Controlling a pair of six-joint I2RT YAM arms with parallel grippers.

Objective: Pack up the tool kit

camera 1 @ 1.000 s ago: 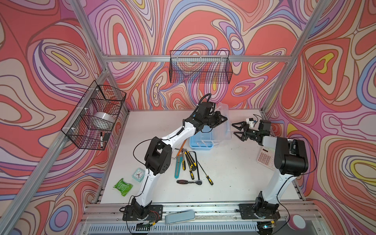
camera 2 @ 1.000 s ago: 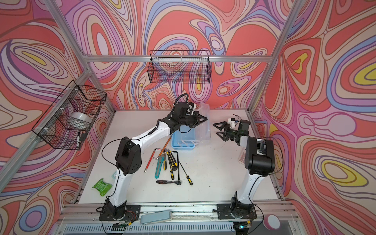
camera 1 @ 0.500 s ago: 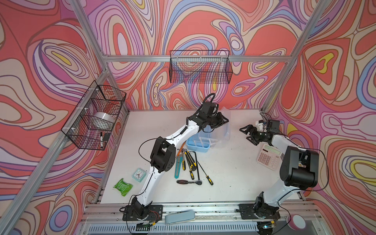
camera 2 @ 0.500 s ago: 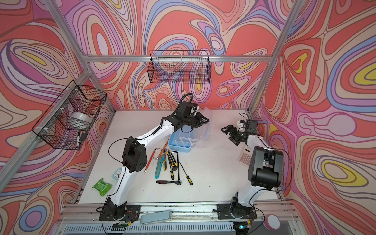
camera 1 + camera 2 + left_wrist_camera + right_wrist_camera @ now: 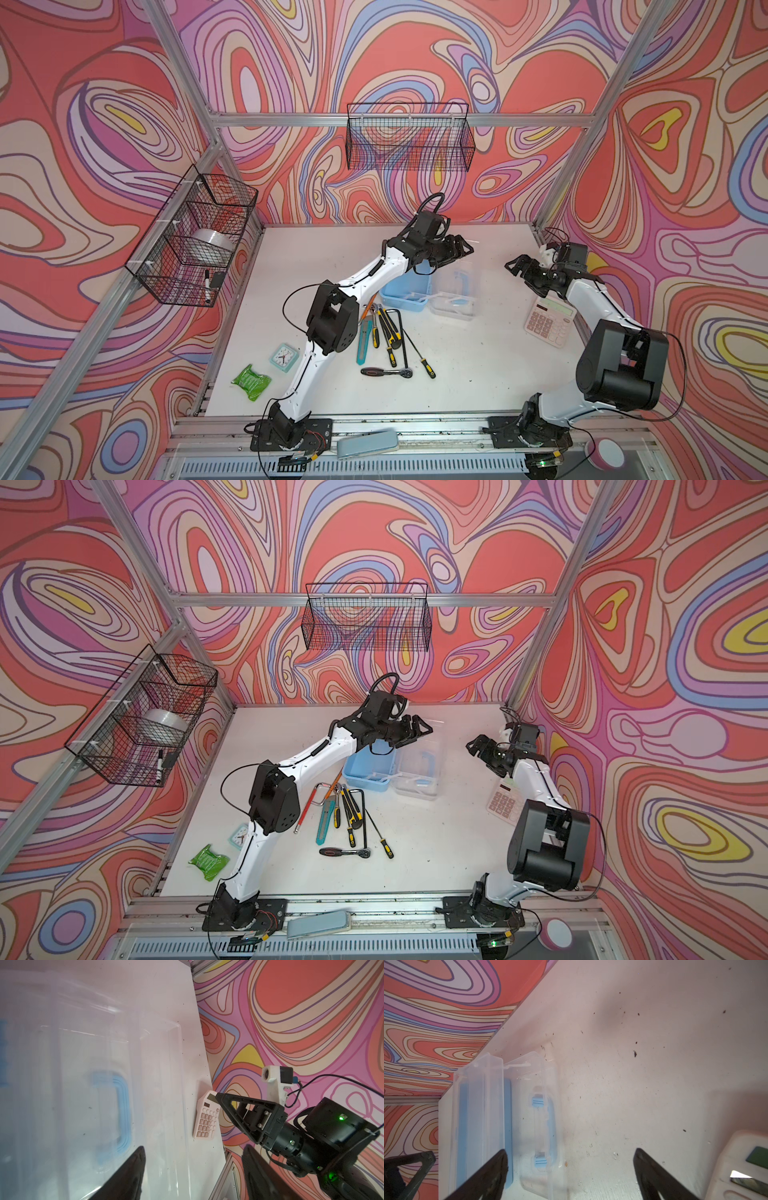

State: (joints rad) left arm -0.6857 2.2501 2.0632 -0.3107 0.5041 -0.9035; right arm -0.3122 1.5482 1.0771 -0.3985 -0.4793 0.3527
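The left gripper (image 5: 462, 250) hangs with its jaws parted and nothing between them, released, in the air over the back end of the tool case. In the left wrist view its fingers (image 5: 128, 1174) frame only plastic and table.

Take 12 o'clock as the back wall in both top views. At 6 o'clock of that gripper the clear lid (image 5: 442, 291) lies swung open flat on the white table (image 5: 478, 365), with the blue C-shaped handle (image 5: 122, 1109) on it. The light blue base (image 5: 403, 306) joins the lid on its 9 o'clock side.

The loose tools lie outside the case at 6 to 7 o'clock of the base: a teal utility knife (image 5: 361, 345), a yellow-black utility knife (image 5: 390, 328), a hex key (image 5: 401, 336), a screwdriver (image 5: 428, 368) and, nearest the front, a ratchet (image 5: 386, 372).

At 3 o'clock of the lid, well apart from it, the right gripper (image 5: 515, 268) is spread wide and empty. A pink calculator (image 5: 548, 324) sits at its 5 o'clock.
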